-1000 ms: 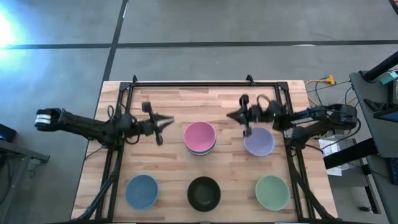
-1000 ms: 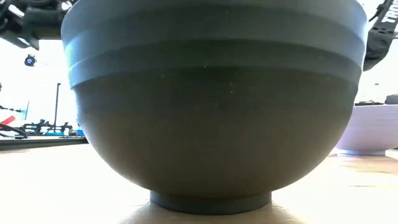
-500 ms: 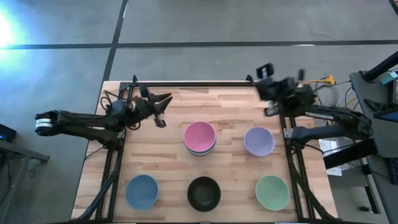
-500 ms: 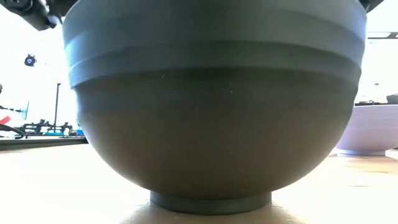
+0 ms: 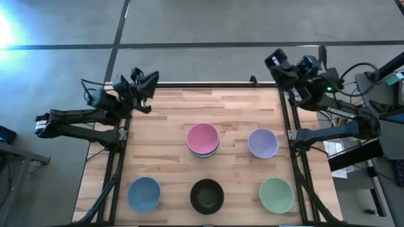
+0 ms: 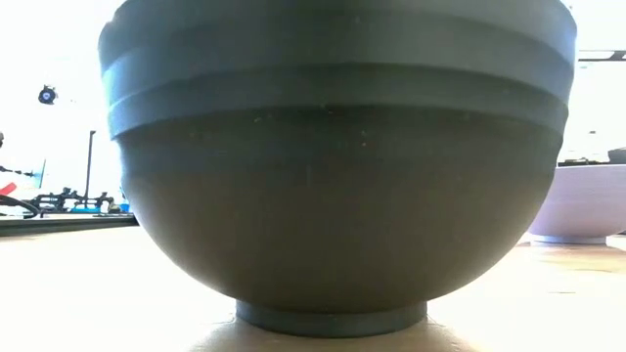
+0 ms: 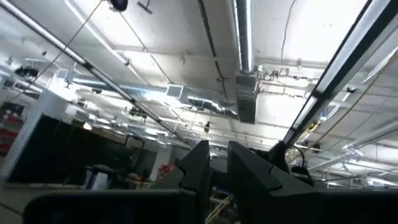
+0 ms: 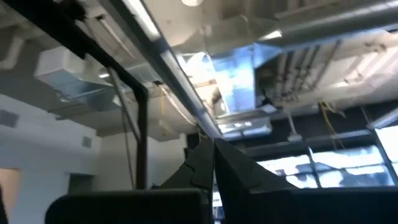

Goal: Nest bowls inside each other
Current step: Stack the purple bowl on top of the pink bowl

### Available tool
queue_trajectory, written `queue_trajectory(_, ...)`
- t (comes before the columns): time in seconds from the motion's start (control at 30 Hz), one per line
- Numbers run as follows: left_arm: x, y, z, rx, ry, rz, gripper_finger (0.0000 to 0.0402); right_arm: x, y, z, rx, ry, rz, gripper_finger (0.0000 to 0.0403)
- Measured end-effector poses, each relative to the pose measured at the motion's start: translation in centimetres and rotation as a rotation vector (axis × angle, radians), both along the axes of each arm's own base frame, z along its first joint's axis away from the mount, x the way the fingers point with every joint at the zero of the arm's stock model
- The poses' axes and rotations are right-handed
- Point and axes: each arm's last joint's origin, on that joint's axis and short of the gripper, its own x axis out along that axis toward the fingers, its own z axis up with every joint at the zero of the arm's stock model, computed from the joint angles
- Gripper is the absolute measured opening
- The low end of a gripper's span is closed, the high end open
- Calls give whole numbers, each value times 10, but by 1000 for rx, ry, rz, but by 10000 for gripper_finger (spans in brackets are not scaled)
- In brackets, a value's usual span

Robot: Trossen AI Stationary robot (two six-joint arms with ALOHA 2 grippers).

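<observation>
Five bowl sites show on the wooden table [image 5: 170, 120]. A pink bowl [image 5: 202, 137] sits nested in a pale bowl whose rim [image 5: 203, 154] shows under it. A lavender bowl [image 5: 263, 143] [image 6: 587, 203], a blue bowl [image 5: 144, 193], a black bowl [image 5: 207, 196] [image 6: 333, 166] and a pale green bowl [image 5: 276, 194] each stand on their feet. My left gripper [image 5: 146, 83] [image 7: 216, 157] is raised over the far left corner, fingers nearly together, holding nothing. My right gripper [image 5: 276, 62] [image 8: 212, 149] is raised beyond the far right corner, shut and holding nothing. Both point up at the ceiling.
A black frame rail [image 5: 202, 84] runs along the table's far edge, with struts down both sides. Cables and equipment [image 5: 379, 94] stand off the right side. In the low view the black bowl fills nearly the whole picture.
Both grippers have risen from well above the table's middle band and drawn back, the left toward the far left corner, the right past the far right corner. Both have tipped upward and rolled. No bowl has moved.
</observation>
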Motion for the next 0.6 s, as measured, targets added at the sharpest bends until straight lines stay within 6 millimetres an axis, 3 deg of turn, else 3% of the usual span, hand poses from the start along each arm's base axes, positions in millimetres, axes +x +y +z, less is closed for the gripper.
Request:
queue_trajectory(0.17, -12, -3, 39, 100, 41, 66, 44, -1, 8, 20, -5, -1, 17, 9)
queue_trajectory(0.33, -28, -10, 58, 188, 86, 12, 44, -1, 4, 20, 186, 291, -78, 9)
queue_trajectory(0.43, -40, -12, 52, 128, 171, -75, 44, -12, 2, 12, 282, 585, -261, 9)
queue_trajectory(0.6, -50, -14, 25, -36, 387, -183, 44, -39, 3, -4, 366, 1017, -490, 9)
